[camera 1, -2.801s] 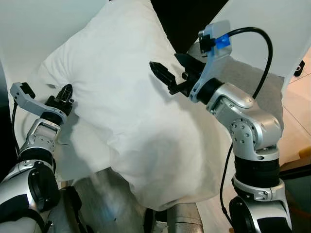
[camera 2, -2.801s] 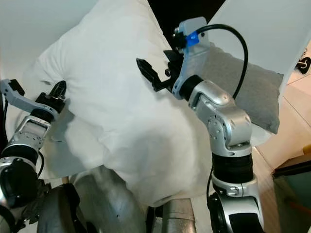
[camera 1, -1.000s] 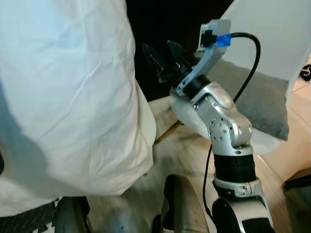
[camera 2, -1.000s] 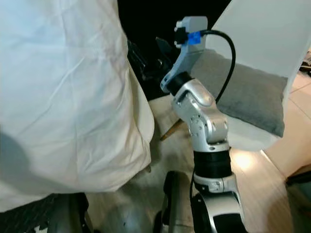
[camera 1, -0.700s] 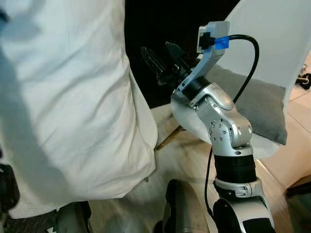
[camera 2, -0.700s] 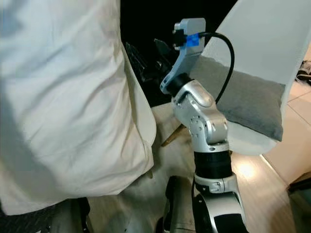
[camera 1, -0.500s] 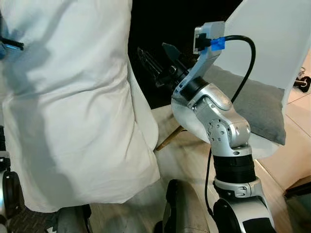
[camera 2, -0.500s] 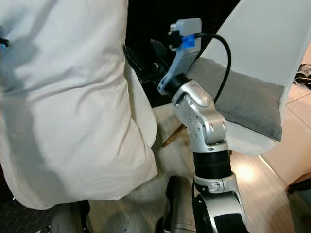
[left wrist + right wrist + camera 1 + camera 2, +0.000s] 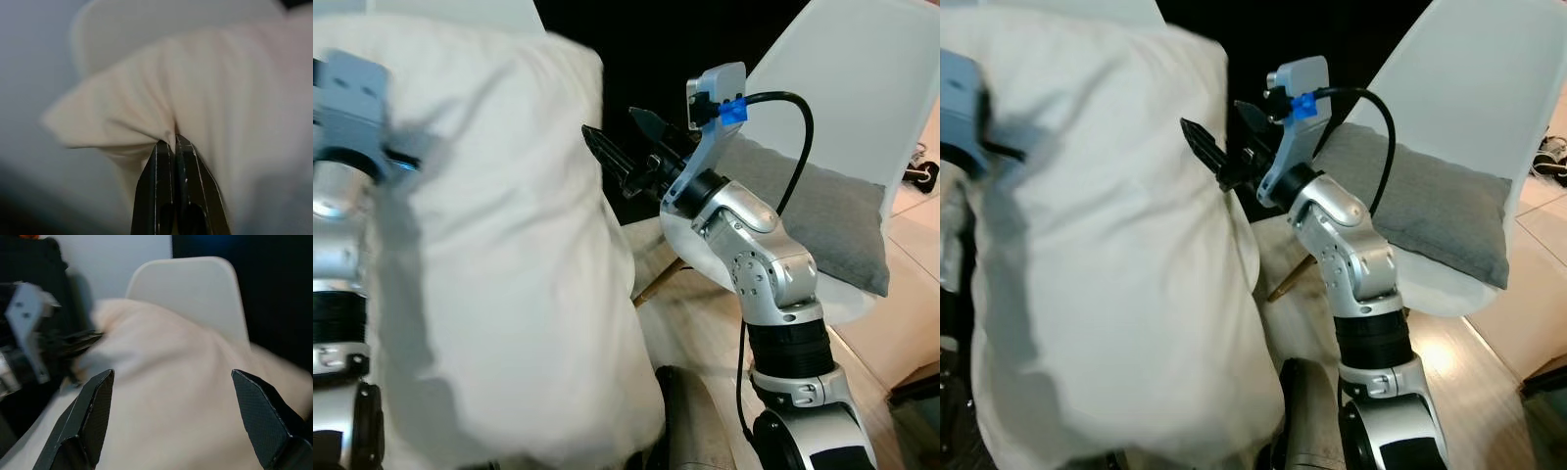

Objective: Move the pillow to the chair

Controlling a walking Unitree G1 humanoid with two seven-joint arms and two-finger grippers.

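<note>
Pillow (image 9: pixel 499 264) now higher, left gripper (image 9: pixel 173 142) pinching its corner, unlike before

The head views are evenly and brightly lit, but the white pillow (image 9: pixel 499 264) is smeared by motion blur, as is the left arm at its side, which lays a soft grey shadow across the fabric, while the right gripper (image 9: pixel 625 147) and the grey cushion (image 9: pixel 822 225) on the white chair (image 9: pixel 862 88) stay sharp against a black background. In the left wrist view the left gripper (image 9: pixel 174 142) is crisp at its tips and the pinched cloth beyond it is soft and hazy. The right wrist view is heavily blurred, with the pillow washed to a pale cream.
</note>
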